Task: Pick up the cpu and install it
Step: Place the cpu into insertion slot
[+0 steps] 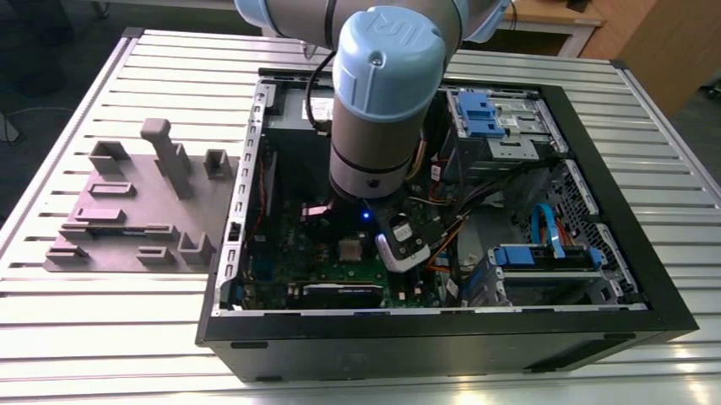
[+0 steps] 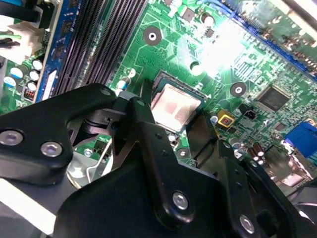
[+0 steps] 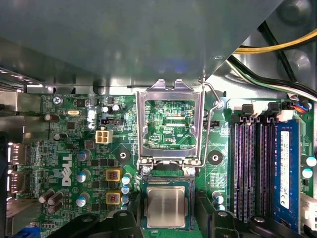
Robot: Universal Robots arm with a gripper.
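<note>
Gripper [image 3: 167,220] fingers [image 2: 143,134] half open, straddling cpu [image 3: 166,207]; whether it is held can't be told, any contact with its edges hidden. Cpu sits flat in socket on mobo [image 3: 126,126], open frame [image 3: 171,124] just beyond. Ext. view: arm [image 1: 383,101] down inside PC case [image 1: 451,337]; tray [image 1: 124,211] on table [image 1: 113,337], that view's left.

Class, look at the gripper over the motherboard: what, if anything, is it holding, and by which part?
Cannot be told. The cpu lies flat in its socket directly under the gripper, but any contact with its edges is hidden.

Slatted aluminium table [image 1: 101,337]; wooden cabinet [image 1: 664,42] behind; dark floor [image 1: 46,51].
</note>
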